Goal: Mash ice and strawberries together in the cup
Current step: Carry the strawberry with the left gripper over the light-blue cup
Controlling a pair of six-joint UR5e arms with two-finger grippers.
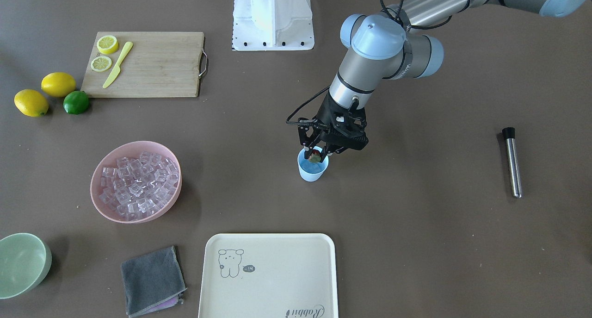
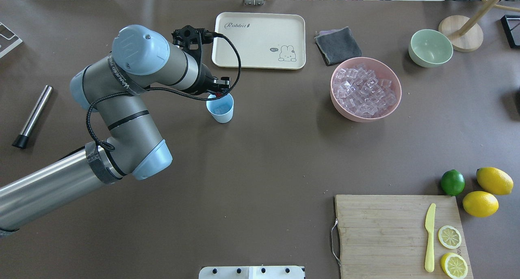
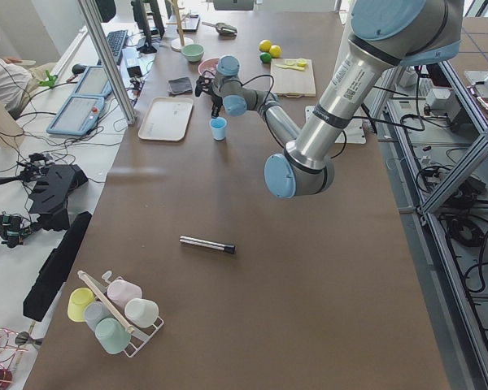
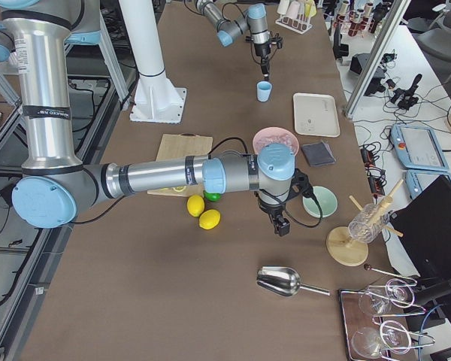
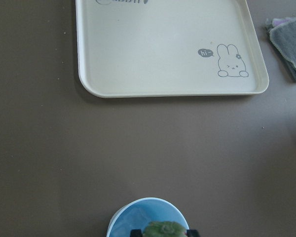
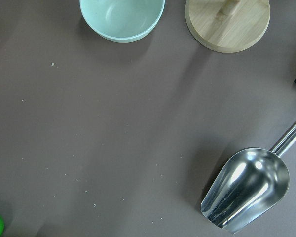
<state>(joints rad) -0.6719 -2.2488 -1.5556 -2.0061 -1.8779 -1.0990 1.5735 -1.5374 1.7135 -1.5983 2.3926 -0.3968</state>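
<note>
The light blue cup [image 1: 312, 168] stands mid-table, also in the overhead view [image 2: 220, 109] and at the bottom of the left wrist view [image 5: 133, 213]. My left gripper [image 1: 316, 152] hangs right over its mouth, shut on the small red strawberry [image 1: 316, 158], whose green top shows between the fingertips [image 5: 164, 229]. Pale glassy shapes lie inside the cup. The ice [image 1: 137, 183] fills the pink bowl [image 2: 340, 107]. My right gripper [image 4: 280, 224] shows only in the exterior right view, near the pale green bowl; I cannot tell whether it is open or shut.
A steel muddler [image 1: 512, 163] lies beyond the left arm. A cream tray [image 1: 268, 281], grey cloth [image 1: 151, 280] and green bowl [image 1: 23, 263] line the far edge. A cutting board [image 1: 152, 65] carries lemon slices and a knife, beside lemons and a lime [image 1: 76, 102]. A steel scoop [image 6: 246, 190] lies under the right wrist.
</note>
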